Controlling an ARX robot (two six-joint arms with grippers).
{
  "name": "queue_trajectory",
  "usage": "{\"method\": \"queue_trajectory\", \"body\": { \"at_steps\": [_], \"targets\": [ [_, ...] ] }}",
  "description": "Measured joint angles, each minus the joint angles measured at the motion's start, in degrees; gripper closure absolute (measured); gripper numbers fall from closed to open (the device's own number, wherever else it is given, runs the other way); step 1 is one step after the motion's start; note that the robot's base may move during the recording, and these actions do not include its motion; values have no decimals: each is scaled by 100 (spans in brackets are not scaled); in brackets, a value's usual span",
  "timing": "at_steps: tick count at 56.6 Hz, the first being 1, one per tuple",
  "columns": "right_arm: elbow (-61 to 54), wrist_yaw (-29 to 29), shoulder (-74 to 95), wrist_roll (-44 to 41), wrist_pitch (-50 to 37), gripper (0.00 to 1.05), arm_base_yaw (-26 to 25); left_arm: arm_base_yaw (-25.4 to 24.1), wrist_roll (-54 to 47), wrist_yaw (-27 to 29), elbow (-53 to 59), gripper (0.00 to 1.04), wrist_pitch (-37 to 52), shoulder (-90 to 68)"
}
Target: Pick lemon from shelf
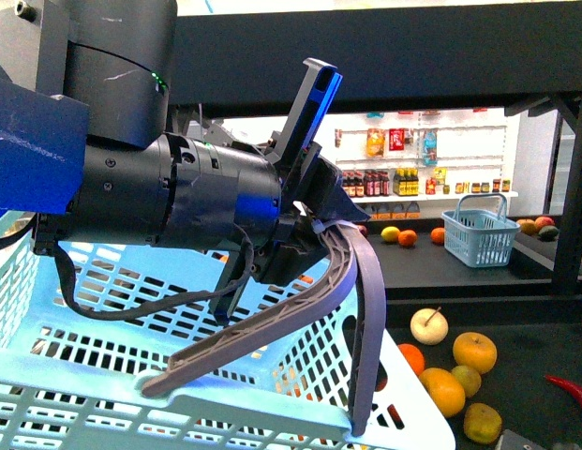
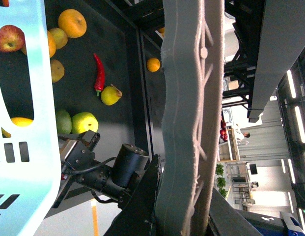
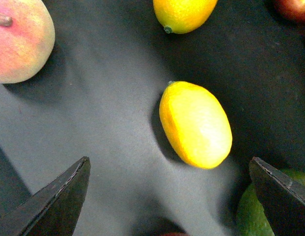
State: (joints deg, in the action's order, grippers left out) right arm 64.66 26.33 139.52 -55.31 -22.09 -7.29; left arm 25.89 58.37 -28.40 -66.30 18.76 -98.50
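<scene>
Black shelf (image 3: 103, 123) carries a lemon (image 3: 195, 125) among many other fruits.

**Lighting and Image Quality in Three Views**

Front view: the plastic basket (image 1: 225, 412) glows cyan and is nearly blown out. The black shelf (image 1: 515, 328) lies dim, and the far store wall is bright. Left wrist view: ceiling light strips (image 2: 292, 83) glare along one edge, and the close left gripper finger (image 2: 184, 123) is soft. Right wrist view: the light is even, and the lemon (image 3: 195, 125) is sharp, with a soft shadow hugging one side.
</scene>
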Motion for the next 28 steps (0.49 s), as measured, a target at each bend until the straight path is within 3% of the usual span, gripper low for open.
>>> {"method": "queue_trajectory", "body": {
  "at_steps": [11,28],
  "targets": [
    [1158,-317,813,-179,236,7,155,0,2,4,0,94,0,0],
    [1939,-389,1405,-177,525,7,212,0,4,2,0,94,0,0]
  ]
}}
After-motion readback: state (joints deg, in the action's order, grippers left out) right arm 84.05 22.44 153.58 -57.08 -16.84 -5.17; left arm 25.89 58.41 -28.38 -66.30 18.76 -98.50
